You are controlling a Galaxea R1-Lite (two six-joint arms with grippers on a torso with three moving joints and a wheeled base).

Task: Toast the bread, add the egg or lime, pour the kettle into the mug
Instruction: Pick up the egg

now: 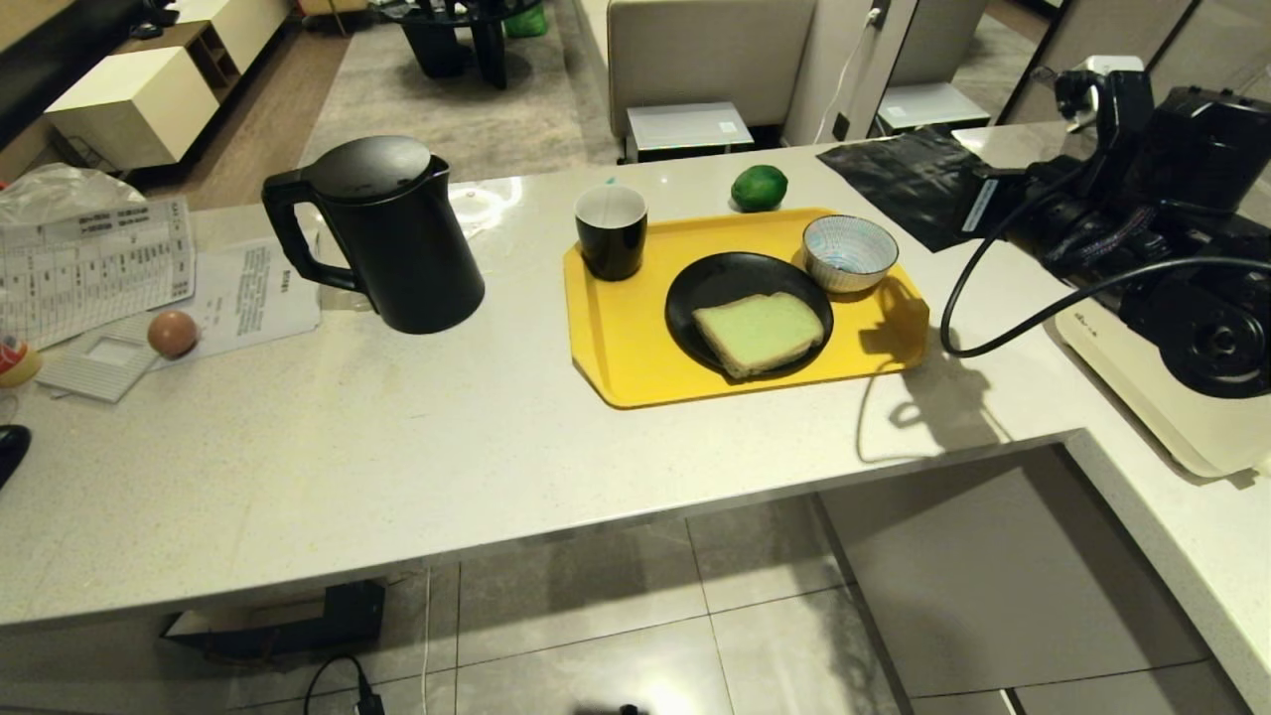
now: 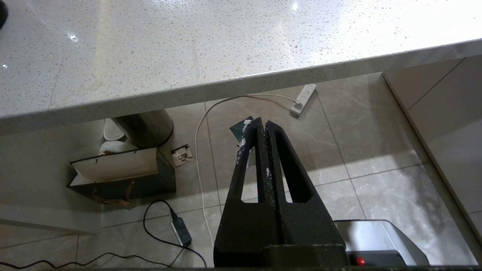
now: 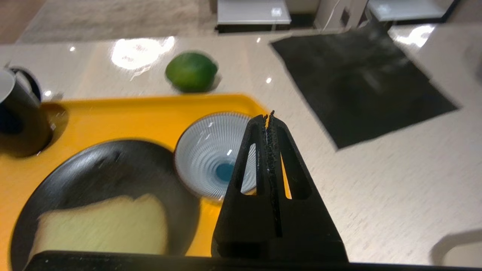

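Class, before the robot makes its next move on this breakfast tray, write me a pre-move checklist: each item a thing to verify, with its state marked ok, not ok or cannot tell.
1. Bread lying flat on the black plate, free to pick: ok.
2. Right gripper empty: ok; it hangs to the right of the yellow tray with fingers shut, so not ok for a grasp until opened.
3. Left gripper out of the way: ok; shut, below the counter edge.
4. Lime reachable: ok; on the counter just behind the yellow tray.
5. Mug upright on the tray: ok.
6. Kettle filled: cannot tell; lid is on.
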